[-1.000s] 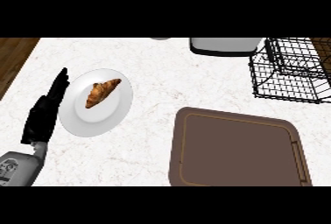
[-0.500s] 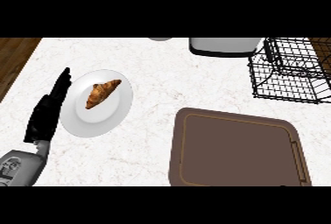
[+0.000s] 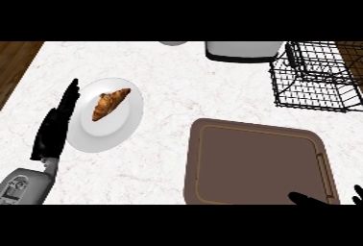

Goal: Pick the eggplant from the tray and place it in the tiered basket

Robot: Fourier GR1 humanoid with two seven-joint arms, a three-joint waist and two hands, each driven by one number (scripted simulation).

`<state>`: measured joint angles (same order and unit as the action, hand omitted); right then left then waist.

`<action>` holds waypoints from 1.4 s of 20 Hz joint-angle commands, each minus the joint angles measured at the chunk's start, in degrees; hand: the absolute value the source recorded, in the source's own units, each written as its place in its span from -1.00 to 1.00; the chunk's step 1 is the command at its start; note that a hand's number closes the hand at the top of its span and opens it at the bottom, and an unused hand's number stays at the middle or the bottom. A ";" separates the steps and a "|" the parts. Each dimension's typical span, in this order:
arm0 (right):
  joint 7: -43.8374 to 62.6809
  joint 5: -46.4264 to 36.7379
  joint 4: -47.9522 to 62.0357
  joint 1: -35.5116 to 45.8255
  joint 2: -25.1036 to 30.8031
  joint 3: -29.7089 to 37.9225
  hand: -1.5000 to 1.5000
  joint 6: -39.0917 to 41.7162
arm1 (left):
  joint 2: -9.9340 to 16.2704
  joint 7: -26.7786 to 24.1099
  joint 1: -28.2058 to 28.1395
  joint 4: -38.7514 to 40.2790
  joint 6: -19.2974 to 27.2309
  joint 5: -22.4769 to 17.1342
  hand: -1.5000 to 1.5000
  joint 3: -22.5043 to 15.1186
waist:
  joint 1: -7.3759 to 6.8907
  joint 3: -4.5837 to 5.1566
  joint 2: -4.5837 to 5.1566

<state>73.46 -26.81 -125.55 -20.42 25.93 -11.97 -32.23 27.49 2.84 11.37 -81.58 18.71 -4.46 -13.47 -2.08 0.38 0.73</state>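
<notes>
1. Left hand (image 3: 56,126) rests open, fingers straight, beside the croissant (image 3: 111,103) plate (image 3: 106,137); your right hand (image 3: 315,199) barely shows at the near right edge, state unclear.
2. You'll find no eggplant on the brown tray (image 3: 259,166) or in the far-right tiered basket (image 3: 315,77); progress can't be judged.

On my worktop (image 3: 212,96) I count one white plate (image 3: 117,129) with one croissant (image 3: 111,103) on it, one brown tray (image 3: 259,166), and one black wire tiered basket (image 3: 315,77). At the far edge there is one grey-white appliance (image 3: 242,50) and one small round thing (image 3: 172,43) cut off by the view, too little showing to name. Of my own hands I count two: my left hand (image 3: 55,127) beside the plate and my right hand (image 3: 315,198), only its fingers showing at the lower edge
</notes>
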 commanded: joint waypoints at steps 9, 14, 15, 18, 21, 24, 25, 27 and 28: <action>11.87 -11.38 7.92 9.39 -13.22 -0.39 -1.00 10.91 | -0.12 -0.09 0.98 1.29 -1.57 -0.23 0.00 1.87 | 0.65 -0.08 -0.01; 11.87 -15.54 10.05 11.63 -19.16 1.11 -1.00 14.66 | 0.07 0.57 0.19 0.70 -0.72 1.42 0.00 1.87 | 1.26 -0.16 -0.39; 11.86 -14.74 10.10 12.96 -20.40 2.43 -1.00 16.05 | -0.82 -1.24 0.25 2.56 -1.42 0.44 0.00 2.36 | 1.40 -0.10 -0.26; 11.86 -18.19 10.34 12.88 -24.39 3.48 -1.00 17.12 | -1.08 -0.92 -3.05 -0.60 -0.74 1.24 0.00 1.53 | 1.26 -0.19 -0.61; 11.85 -20.55 11.99 13.86 -25.76 2.93 -1.00 16.99 | 0.38 -1.54 -4.51 -1.80 -3.15 -0.91 0.00 3.81 | 1.21 -0.26 -0.71; 11.85 -19.57 12.99 17.53 -25.86 3.99 -1.00 18.99 | -1.30 -0.33 -0.51 1.60 -2.05 0.60 0.00 3.61 | 1.82 -0.23 -0.51; 11.84 -18.79 12.69 16.29 -25.88 4.96 -1.00 19.75 | -1.56 -2.21 -1.85 1.84 -2.30 1.11 0.00 3.28 | 1.97 -0.28 -0.60; 11.83 -18.50 13.05 17.35 -25.90 4.14 -1.00 19.90 | -0.30 -0.61 0.20 2.44 -2.81 0.65 0.00 5.24 | 2.07 -0.28 -0.63; 11.83 -16.13 16.30 21.00 -25.91 8.14 -1.00 19.82 | -0.06 -1.40 -1.75 0.93 -3.78 0.06 0.00 4.94 | 1.48 -0.31 -0.58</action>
<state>72.74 -44.65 -111.23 -4.88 0.18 -7.00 -16.27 27.11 1.66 9.94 -80.45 15.97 -4.05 -9.33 -0.43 0.12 0.15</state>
